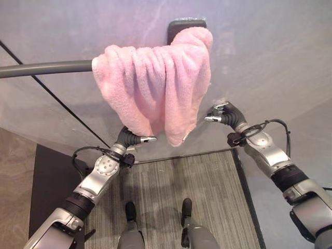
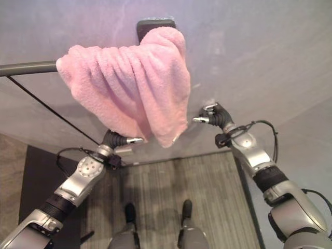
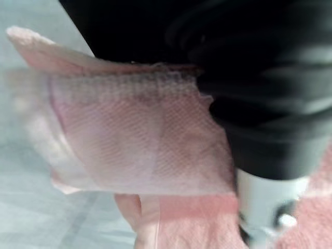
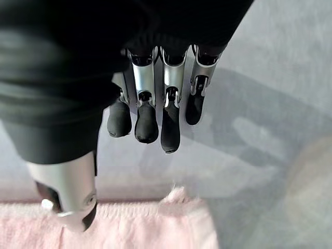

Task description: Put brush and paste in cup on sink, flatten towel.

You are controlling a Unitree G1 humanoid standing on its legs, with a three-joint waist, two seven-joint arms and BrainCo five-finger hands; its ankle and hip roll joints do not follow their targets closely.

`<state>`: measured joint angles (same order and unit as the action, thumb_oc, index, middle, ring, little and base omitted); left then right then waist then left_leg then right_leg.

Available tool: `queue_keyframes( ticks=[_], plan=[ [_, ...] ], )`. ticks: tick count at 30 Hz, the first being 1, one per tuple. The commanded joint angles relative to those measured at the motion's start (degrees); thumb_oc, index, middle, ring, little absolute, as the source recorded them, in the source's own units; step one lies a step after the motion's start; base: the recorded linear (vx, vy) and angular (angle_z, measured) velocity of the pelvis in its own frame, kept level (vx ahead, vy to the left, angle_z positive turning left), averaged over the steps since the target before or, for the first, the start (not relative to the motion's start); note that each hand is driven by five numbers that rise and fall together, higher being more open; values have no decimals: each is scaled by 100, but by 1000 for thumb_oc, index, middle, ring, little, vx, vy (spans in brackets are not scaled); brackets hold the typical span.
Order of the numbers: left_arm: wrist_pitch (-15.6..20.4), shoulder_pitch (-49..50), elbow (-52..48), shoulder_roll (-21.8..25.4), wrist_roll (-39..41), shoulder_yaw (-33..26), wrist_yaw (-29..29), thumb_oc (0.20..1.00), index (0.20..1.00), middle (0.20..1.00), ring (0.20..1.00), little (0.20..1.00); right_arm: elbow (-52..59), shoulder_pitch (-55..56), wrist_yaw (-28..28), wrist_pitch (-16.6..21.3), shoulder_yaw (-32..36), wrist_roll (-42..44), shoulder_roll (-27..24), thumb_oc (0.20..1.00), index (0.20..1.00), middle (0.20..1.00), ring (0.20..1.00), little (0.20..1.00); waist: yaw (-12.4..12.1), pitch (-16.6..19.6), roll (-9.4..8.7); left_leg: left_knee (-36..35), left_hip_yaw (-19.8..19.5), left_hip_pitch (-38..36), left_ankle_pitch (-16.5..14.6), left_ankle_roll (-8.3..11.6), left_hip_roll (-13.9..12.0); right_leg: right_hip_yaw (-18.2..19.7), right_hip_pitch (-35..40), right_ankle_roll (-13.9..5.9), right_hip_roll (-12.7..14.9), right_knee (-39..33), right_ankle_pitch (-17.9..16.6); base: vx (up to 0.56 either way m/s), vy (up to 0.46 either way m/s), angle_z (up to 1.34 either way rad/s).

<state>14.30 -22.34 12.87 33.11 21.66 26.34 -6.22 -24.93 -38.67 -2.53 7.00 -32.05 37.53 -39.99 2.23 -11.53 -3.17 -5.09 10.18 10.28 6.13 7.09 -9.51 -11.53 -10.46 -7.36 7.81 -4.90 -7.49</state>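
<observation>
A pink towel [image 1: 155,83] is hanging bunched over a grey rail [image 1: 46,68] that is running in from the left edge of the frame toward a dark wall bracket [image 1: 187,24] at the upper middle. The cloth is gathered into thick folds near the bracket end instead of lying spread along the bar, which is probably why both arms are raised toward it: the flattening part of the task looks like the step in hand.

The left hand [image 1: 136,139] is reaching up from the lower left and sitting just under the towel's lower hem, at the middle of the frame. In its wrist view a fold of the pink cloth is lying right against the dark cover, but I cannot tell whether its fingers are pinching the hem or merely touching it.

The right hand [image 1: 224,114] is hovering at the right of the frame, just beside the towel's hanging corner and apart from it. In its wrist view its fingers [image 4: 148,124] are curling loosely side by side and holding nothing, with the thumb [image 4: 67,197] standing near the towel's edge, seemingly poised to catch that corner and draw it out sideways.
</observation>
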Motion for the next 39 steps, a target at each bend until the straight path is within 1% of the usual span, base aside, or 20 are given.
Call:
queue_keyframes(
  ticks=[1,7,8,9,12,13,14,15,16,18,19,23,28,33,34,35,36,37,38,39],
  plan=[
    [233,-333,-351,0,28,-206,-140,200,200,200,200,200,528,-961,167,371,195,270,435,200,200,200,200,200,-267,-3,-286,9,69,-208,-8,-1,83,-73,375,-629,599,-10,-285,0,0,0],
    [178,56,-421,-102,48,-438,-141,200,200,200,200,200,986,-662,210,399,357,-11,455,200,200,200,200,200,-274,37,-307,9,51,-252,-28,-10,82,-116,445,-613,597,-10,-249,1,1,1],
    [180,162,-507,-111,68,-555,-161,200,200,200,200,200,1263,-573,237,425,405,-216,399,200,200,200,200,200,-276,54,-315,9,44,-275,-42,-15,79,-124,472,-613,603,-10,-233,5,3,5],
    [176,169,-513,-110,68,-557,-161,200,200,200,200,200,1272,-566,241,421,406,-220,399,200,200,200,200,200,-274,54,-315,9,43,-277,-43,-15,79,-125,475,-613,603,-10,-232,15,10,3],
    [206,347,-873,-98,111,-830,-237,200,200,200,200,200,1919,-350,250,482,577,-429,295,200,200,200,200,200,-278,110,-327,9,21,-331,-63,-17,95,-158,547,-611,623,-10,-202,6,7,2],
    [199,358,-885,-97,110,-833,-238,200,200,200,200,200,1930,-340,254,477,579,-433,295,200,200,200,200,200,-275,112,-327,9,19,-333,-63,-17,96,-161,551,-611,623,-10,-201,-3,6,3],
    [235,455,-1138,-109,132,-989,-287,200,200,200,200,200,2271,-250,265,522,697,-552,222,200,200,200,200,200,-278,143,-338,9,5,-338,-74,-17,97,-177,565,-616,639,-10,-184,0,0,0],
    [230,464,-1148,-108,131,-992,-287,200,200,200,200,200,2281,-240,268,517,700,-554,222,200,200,200,200,200,-276,146,-338,9,3,-338,-74,-17,97,-179,566,-616,639,-10,-184,-18,10,3],
    [294,521,-1470,-118,164,-1132,-334,200,200,200,200,200,2615,-172,274,610,837,-536,214,200,200,200,200,200,-282,174,-342,9,-13,-322,-77,-16,109,-201,569,-617,653,-10,-181,-11,6,7],
    [314,580,-1636,-121,198,-1197,-345,200,200,200,200,200,2773,-128,260,648,888,-508,238,200,200,200,200,200,-281,186,-348,9,-19,-313,-76,-15,115,-210,571,-617,663,-10,-179,-21,9,16],
    [369,635,-1898,-121,255,-1316,-328,200,200,200,200,200,3080,-90,184,705,940,-404,279,200,200,200,200,200,-289,200,-366,9,-27,-306,-85,-20,122,-214,574,-628,682,-10,-176,-31,16,17],
    [424,715,-2289,-128,308,-1458,-351,200,200,200,200,200,3378,-128,102,773,937,-152,516,200,200,200,200,200,-319,237,-387,9,-32,-288,-101,-32,171,-197,541,-647,731,-10,-197,-14,9,4],
    [490,780,-2503,-129,323,-1585,-398,200,200,200,200,200,3554,-333,134,796,882,-152,710,200,200,200,200,200,-361,248,-423,9,-28,-219,-77,-30,184,-209,477,-650,766,-10,-240,-20,7,0],
    [462,899,-2456,-150,314,-1645,-429,200,200,200,200,200,3480,-502,237,702,746,-484,753,200,200,200,200,200,-412,223,-449,9,-59,-161,-48,-29,190,-221,454,-642,782,-10,-276,0,0,0],
    [457,922,-2449,-146,307,-1654,-422,200,200,200,200,200,3498,-502,247,654,718,-600,701,238,238,238,238,238,-406,225,-453,9,-60,-148,-42,-28,192,-225,448,-641,784,-10,-281,0,0,0],
    [452,953,-2441,-159,316,-1661,-420,200,200,200,200,200,3506,-489,274,633,725,-712,659,294,294,294,294,294,-404,223,-458,9,-66,-138,-41,-29,193,-224,443,-639,785,-10,-288,0,0,0],
    [429,984,-2409,-174,314,-1663,-429,200,200,200,200,200,3472,-454,298,594,725,-813,643,413,413,413,413,413,-404,220,-461,9,-71,-125,-38,-31,196,-227,437,-637,786,-10,-297,0,0,0],
    [415,1002,-2391,-175,302,-1670,-437,200,200,200,200,200,3442,-429,303,557,711,-877,619,555,555,555,555,555,-406,215,-464,9,-75,-114,-32,-32,195,-230,432,-635,786,-10,-296,0,0,0],
    [414,1003,-2391,-176,301,-1670,-438,200,200,200,200,200,3443,-428,304,556,710,-879,620,580,580,580,580,580,-405,216,-464,9,-75,-113,-31,-32,194,-231,431,-635,785,-10,-296,0,0,0],
    [404,1020,-2374,-188,283,-1670,-445,200,200,200,200,200,3406,-406,324,519,692,-955,579,683,683,683,683,683,-402,207,-465,9,-74,-106,-30,-35,196,-238,426,-635,790,-10,-303,0,0,0]
  ],
)
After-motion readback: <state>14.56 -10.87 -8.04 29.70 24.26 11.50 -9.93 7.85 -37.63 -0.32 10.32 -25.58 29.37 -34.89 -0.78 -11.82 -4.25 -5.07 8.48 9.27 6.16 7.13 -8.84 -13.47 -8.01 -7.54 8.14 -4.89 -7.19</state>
